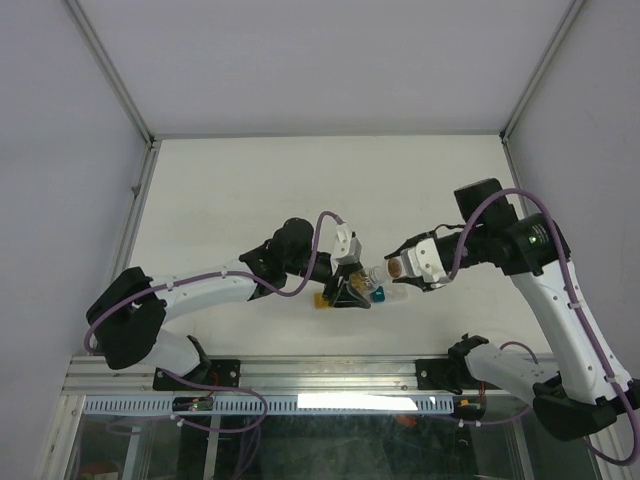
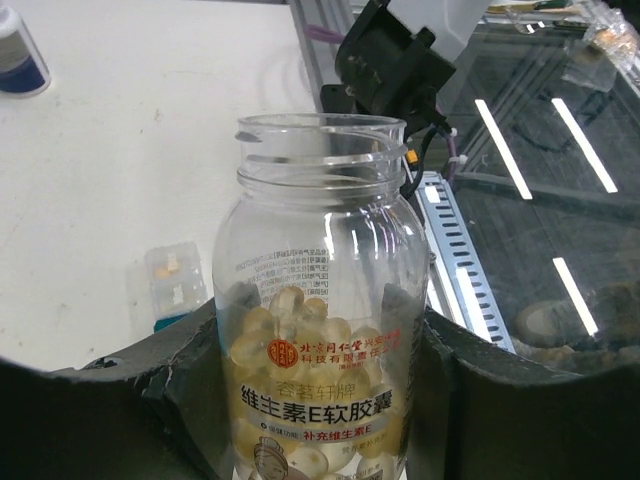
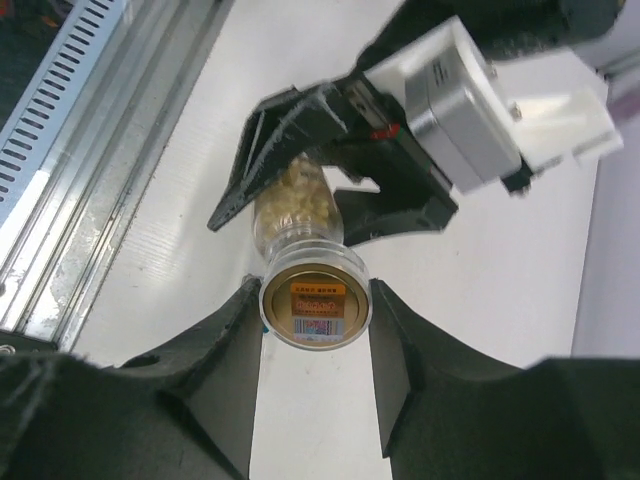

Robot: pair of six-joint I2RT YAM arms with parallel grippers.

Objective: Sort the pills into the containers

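My left gripper [image 1: 352,288] [image 2: 320,335] is shut on a clear pill bottle [image 2: 320,250] [image 3: 295,200], low on its labelled body. Pale yellow pills [image 2: 290,325] fill its lower half. In the left wrist view its threaded mouth is bare. My right gripper [image 1: 398,268] [image 3: 316,305] is shut on the bottle's round gold-lined cap [image 3: 316,290], right in front of the neck. The containers lie on the table under the left gripper, with a yellow cell [image 1: 320,300] and a teal cell [image 1: 380,294] showing. A clear cell [image 2: 175,280] holds a few orange bits.
A small white and blue bottle [image 2: 15,55] stands farther off on the white table [image 1: 300,190]. The metal rail [image 1: 300,375] and the right arm's base [image 2: 390,60] run along the near edge. Grey walls close the sides and back.
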